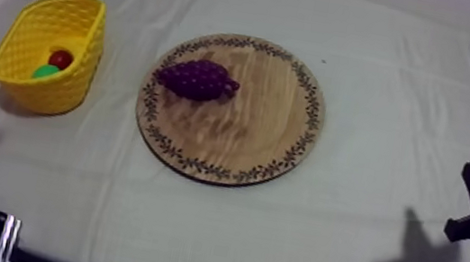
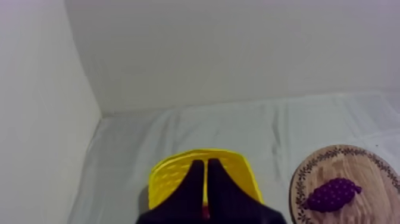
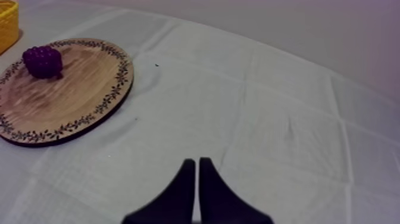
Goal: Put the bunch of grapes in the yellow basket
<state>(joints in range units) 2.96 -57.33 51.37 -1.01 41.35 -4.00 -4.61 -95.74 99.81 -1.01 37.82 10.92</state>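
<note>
The bunch of grapes (image 1: 199, 79) lies on its side on the upper left part of the round wooden board (image 1: 242, 139), inside the patterned rim, at the middle of the top view. The yellow basket (image 1: 16, 31) stands apart from the board at the left of that frame. Both rest on the grey-white cloth (image 1: 395, 68), creased in long folds, which meets a pale wall (image 2: 238, 47) at the back. From above, the basket's inside is open to sight: a small red fruit (image 1: 61, 59) and a green piece (image 1: 46, 72), perhaps the pear. The left wrist view adds a corner where two walls meet, and has the left gripper (image 2: 203, 162), fingers pressed together, pointed at the basket. The right wrist view has the right gripper (image 3: 195, 161), likewise pressed together, over bare cloth well apart from the board
</note>
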